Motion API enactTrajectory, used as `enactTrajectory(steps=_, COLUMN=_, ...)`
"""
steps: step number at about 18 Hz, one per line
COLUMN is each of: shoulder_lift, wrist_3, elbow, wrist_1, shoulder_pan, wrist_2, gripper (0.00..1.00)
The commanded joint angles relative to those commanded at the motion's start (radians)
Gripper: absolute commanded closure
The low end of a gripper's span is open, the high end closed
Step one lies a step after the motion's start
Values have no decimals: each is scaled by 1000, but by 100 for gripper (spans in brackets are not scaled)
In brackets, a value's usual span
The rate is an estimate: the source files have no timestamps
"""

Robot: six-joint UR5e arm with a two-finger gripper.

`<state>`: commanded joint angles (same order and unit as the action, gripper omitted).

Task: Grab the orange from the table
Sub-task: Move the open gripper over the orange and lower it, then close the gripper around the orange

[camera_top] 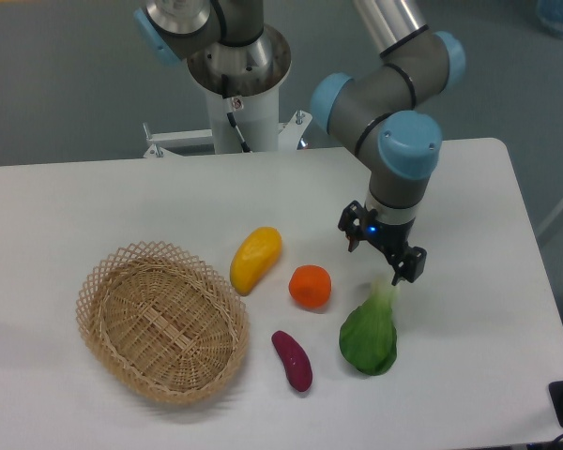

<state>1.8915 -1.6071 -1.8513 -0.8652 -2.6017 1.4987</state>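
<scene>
The gripper [382, 253] hangs open and empty – just right of the orange [310, 286] on the table [94, 197].
</scene>
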Motion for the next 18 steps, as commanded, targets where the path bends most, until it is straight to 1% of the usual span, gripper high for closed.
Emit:
enactTrajectory(steps=3, shoulder_lift=-5, wrist_3=-4, elbow=-23, wrist_1=3, shoulder_pan=31, wrist_2=5, gripper=0)
enactTrajectory(steps=8, shoulder_lift=6, wrist_3=-13, elbow=-25, wrist_1=5, shoulder_pan=83, wrist_2=5, gripper=0)
enactTrajectory(steps=10, shoulder_lift=23, wrist_3=-16, elbow=-20, wrist_1=6, shoulder_pan=103, wrist_2=5, gripper=0)
enactTrajectory(steps=14, shoulder_lift=32, wrist_3=-16, elbow=-25, wrist_1=54, shoulder_pan=112, wrist_2=3, gripper=0)
enactTrajectory(steps=18, shoulder_lift=34, wrist_3=-28, elbow=-26, wrist_1=54, shoulder_pan=121, wrist_2=3, gripper=0)
